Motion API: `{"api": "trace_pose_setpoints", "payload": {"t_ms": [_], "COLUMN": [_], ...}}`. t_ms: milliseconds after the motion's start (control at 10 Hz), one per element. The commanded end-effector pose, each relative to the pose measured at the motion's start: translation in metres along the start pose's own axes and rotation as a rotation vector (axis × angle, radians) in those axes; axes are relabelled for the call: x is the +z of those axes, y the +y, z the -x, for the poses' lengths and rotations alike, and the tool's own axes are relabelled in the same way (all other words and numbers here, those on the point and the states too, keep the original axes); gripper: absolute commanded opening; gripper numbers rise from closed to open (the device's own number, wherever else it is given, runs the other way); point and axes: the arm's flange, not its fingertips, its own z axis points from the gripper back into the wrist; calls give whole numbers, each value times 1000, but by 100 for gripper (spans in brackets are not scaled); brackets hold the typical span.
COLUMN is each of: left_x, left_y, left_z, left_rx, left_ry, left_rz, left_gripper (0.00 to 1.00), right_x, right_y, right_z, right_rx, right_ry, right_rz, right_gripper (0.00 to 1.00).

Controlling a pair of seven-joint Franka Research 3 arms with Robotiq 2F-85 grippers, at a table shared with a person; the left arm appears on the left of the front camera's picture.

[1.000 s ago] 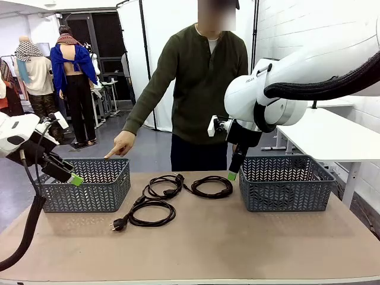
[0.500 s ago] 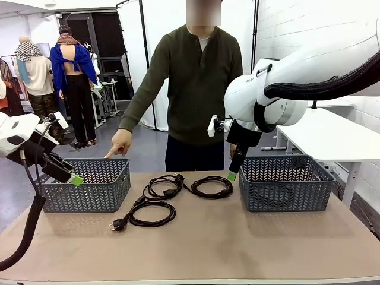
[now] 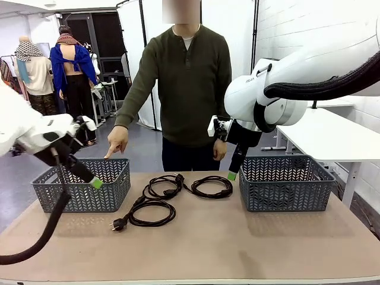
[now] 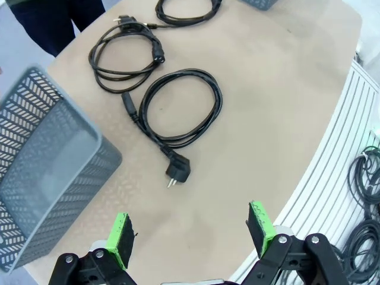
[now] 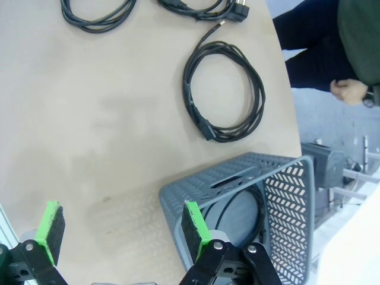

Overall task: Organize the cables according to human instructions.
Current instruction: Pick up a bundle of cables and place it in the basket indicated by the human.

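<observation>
Three coiled black cables lie on the table between two grey baskets: a near one (image 3: 148, 203) with its plug toward the front, a middle one (image 3: 168, 192) and a right one (image 3: 209, 196). My left gripper (image 3: 95, 183) hangs open in front of the left basket (image 3: 83, 193); its wrist view looks down on the near cable (image 4: 178, 174). My right gripper (image 3: 231, 176) is open beside the right basket (image 3: 285, 190), above bare tabletop. A further cable (image 5: 260, 199) lies inside that basket (image 5: 237, 178). The person's hand (image 3: 117, 143) points down at the left basket.
The person stands at the far side of the table, the other hand (image 3: 219, 149) hanging low. The left basket's wall (image 4: 41, 172) is close under my left gripper (image 4: 190, 234). Bare tabletop runs along the front edge (image 3: 196, 255).
My left arm has swung right and forward, so its gripper now hangs a little further right before the left basket. The person has straightened up, still pointing. The right arm has not moved.
</observation>
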Motion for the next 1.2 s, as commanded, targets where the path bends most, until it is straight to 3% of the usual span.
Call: {"api": "trace_pose_setpoints", "payload": {"t_ms": [0,400,600,700,1100], "left_x": [-7,-54,-67,-62,-62], "left_y": [-6,-18,-17,-22,-22], "left_z": [-32,-78,-89,-73,-73], "left_rx": [64,189,209,183,183], "left_ry": [99,237,265,212,212], "left_rz": [-8,-98,-71,-76,-76], "left_gripper": [100,100,100,100,100], "right_x": [0,0,0,0,0], "right_y": [-1,-1,-1,-1,-1], "right_z": [0,0,0,0,0], "right_rx": [4,4,4,4,4], "right_ry": [10,10,10,10,10], "right_rz": [-1,-1,-1,-1,-1], "right_gripper": [100,100,100,100,100]}}
